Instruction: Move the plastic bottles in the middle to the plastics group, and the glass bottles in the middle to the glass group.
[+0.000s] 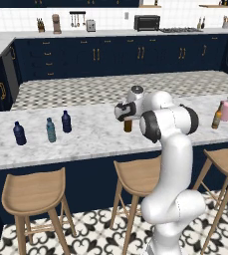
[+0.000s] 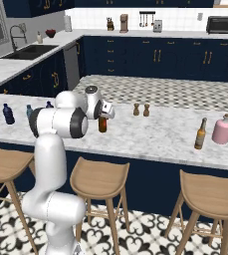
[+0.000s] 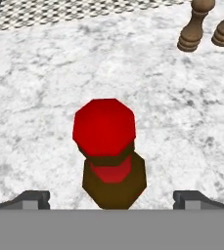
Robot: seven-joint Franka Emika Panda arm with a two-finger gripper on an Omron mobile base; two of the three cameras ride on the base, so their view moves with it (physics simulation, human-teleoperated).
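Currently your tool [image 3: 111,197] hangs wide open, gripping nothing, directly above a red-capped dark brown glass bottle [image 3: 109,151] standing mid-table on the white marble table [image 1: 95,137]. Left end: two dark navy-blue plastic bottles [image 1: 19,133] flanking one pale teal bottle [image 1: 51,130]. Right end: amber bottle [image 2: 200,134] beside squat pink bottle [image 2: 222,129]. Behind: two brown shakers [image 2: 141,109].

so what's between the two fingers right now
In the hand view, the red-capped dark brown bottle stands between the open fingers, untouched, on the marble counter.
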